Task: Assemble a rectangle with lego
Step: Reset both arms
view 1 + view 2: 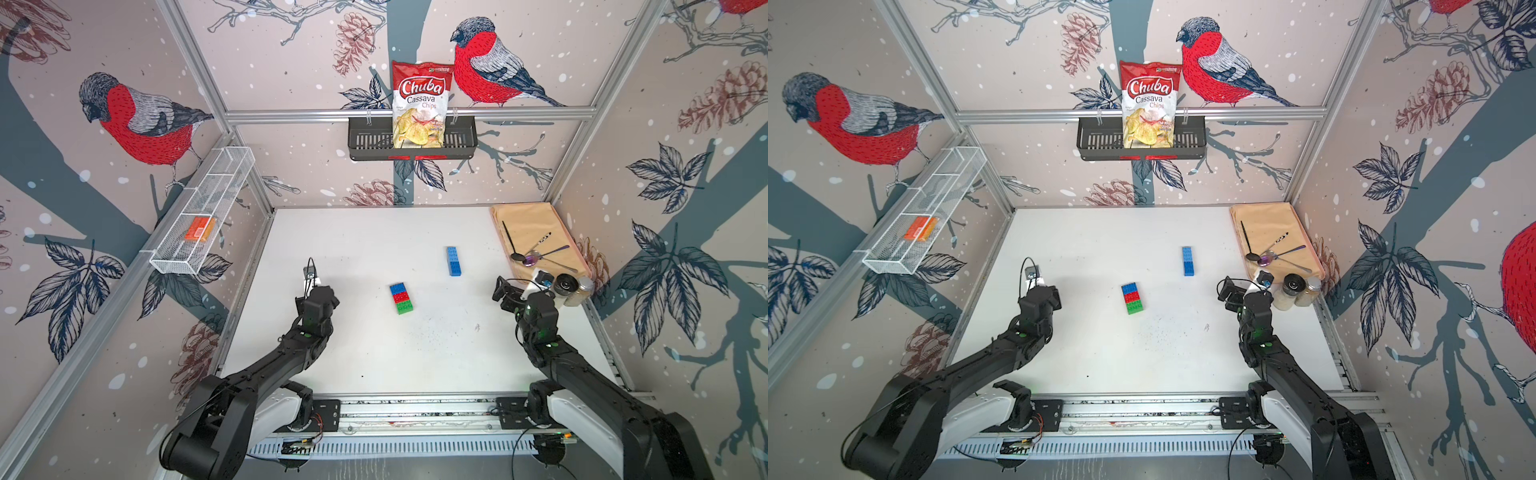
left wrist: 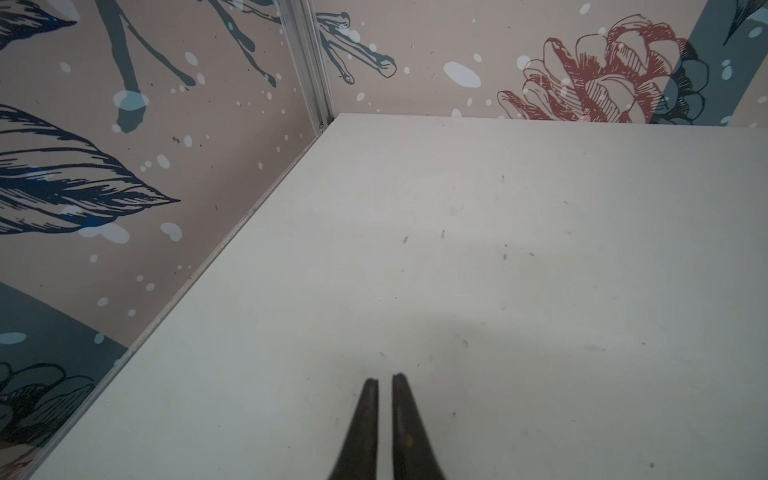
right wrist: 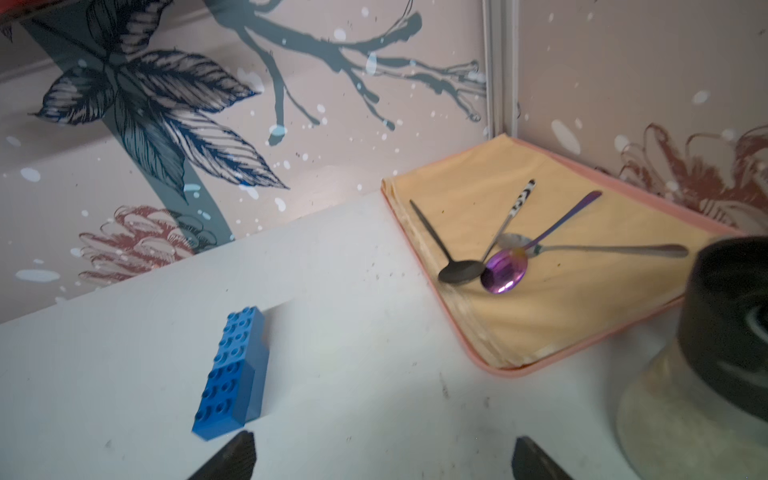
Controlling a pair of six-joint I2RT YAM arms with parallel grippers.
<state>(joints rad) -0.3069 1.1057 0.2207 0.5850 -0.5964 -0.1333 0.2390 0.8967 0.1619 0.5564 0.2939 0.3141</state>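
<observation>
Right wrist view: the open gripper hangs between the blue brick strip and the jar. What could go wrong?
1. The right gripper is open close to the black-lidded jar; swinging toward the blue strip may knock the jar over.
2. The strip looks built of lighter and darker bricks; pinching one end might twist or split it.
3. The blue-red-green block lies apart, angled to the strip; joining them could end misaligned.

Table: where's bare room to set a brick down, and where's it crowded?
Bare: far strip between back wall and blue bar; near stretch between left arm and right arm, before the blue-red-green block. Crowded: right edge, by spoon tray and shakers.
</observation>
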